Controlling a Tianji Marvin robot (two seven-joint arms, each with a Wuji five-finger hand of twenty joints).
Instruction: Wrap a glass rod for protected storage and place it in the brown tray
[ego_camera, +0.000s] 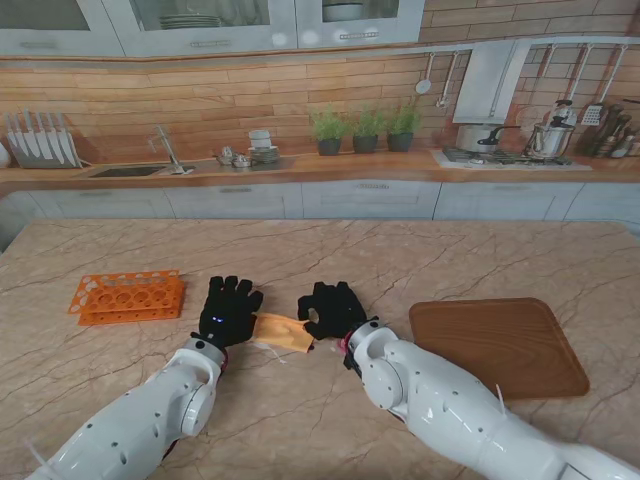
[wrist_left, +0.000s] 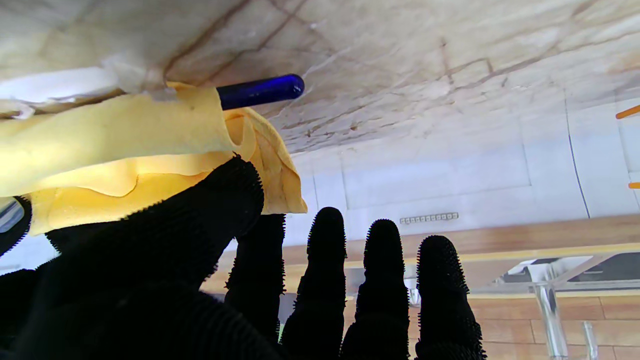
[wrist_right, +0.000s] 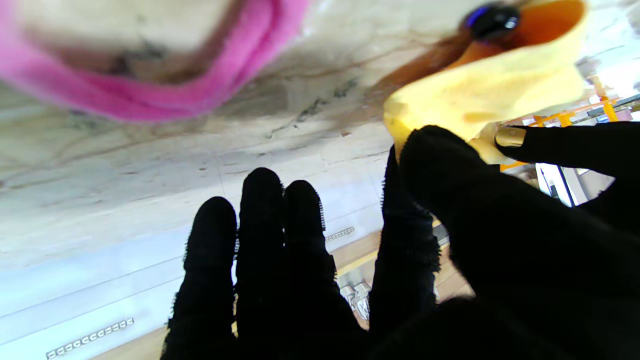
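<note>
One blue rod, one yellow cloth, one brown tray, one orange rack

Blue glass rod half-rolled in yellow cloth, left of brown tray.

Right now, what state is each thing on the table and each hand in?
Glass rod: lying in the yellow cloth, blue end sticking out.
Yellow cloth: rolled partway round the rod, between both hands.
Left hand: thumb pressing the cloth.
Right hand: pinching the cloth.
Brown tray: holds nothing, to the right.
Orange rack: no tubes, to the left.

Kitchen: sink, stove, cabinets.
</note>
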